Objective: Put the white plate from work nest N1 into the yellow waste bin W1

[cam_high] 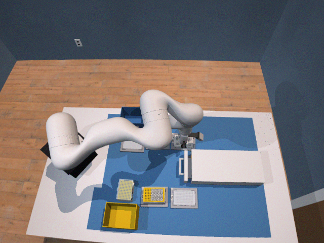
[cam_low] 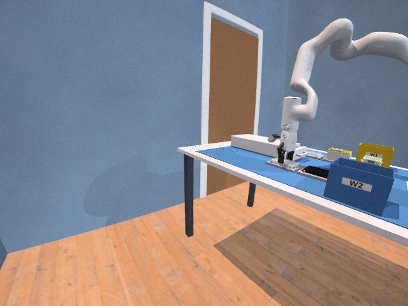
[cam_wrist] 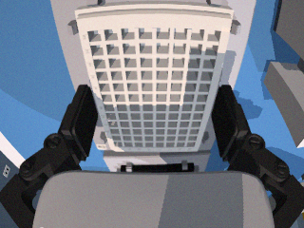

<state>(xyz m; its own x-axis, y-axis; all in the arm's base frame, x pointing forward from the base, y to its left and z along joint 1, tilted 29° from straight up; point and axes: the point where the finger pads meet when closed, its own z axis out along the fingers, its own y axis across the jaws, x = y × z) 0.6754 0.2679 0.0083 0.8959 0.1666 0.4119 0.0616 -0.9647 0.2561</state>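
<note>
My gripper [cam_wrist: 154, 99] is open and lowered over the plate, with one black finger on each long side and a small gap to each. In the overhead view the gripper [cam_high: 183, 142] covers most of the plate. In the side view the gripper [cam_low: 285, 155] stands upright with its fingertips at plate height. The yellow bin W1 [cam_high: 120, 215] stands upright and empty at the front left of the mat.
The white cooler [cam_high: 226, 167] with its drawer handle [cam_high: 181, 166] lies right in front of the nest. The blue bin W2 [cam_low: 357, 184] stands at the back left. A tip box [cam_high: 125, 189], one more plate in a nest and a loose cream plate line the front row.
</note>
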